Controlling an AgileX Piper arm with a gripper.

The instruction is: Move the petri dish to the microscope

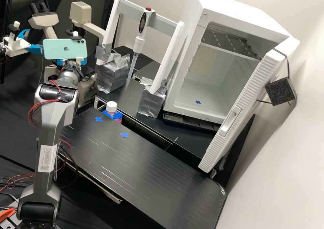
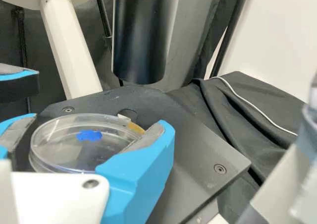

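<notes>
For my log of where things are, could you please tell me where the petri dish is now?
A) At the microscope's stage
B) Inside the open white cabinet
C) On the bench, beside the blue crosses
A: the petri dish sits between the two blue fingers of the gripper, at the dark stage of the microscope.

Lab, clearly. High view: binocular microscope [image 1: 44, 20] with beige body, pipette [image 1: 137, 43] hung tip-down on a white frame [image 1: 172, 55], small white-capped bottle [image 1: 111, 107] by the black bench [image 1: 152, 175]. Big white cabinet [image 1: 236, 8] stands open, wire-type shelf [image 1: 229, 40] inside. Wrist view: clear round petri dish [image 2: 64, 152], dark microscope stage [image 2: 190, 149]. Robot arm [image 1: 49, 127] at the bench, so automation-type setup.
</notes>
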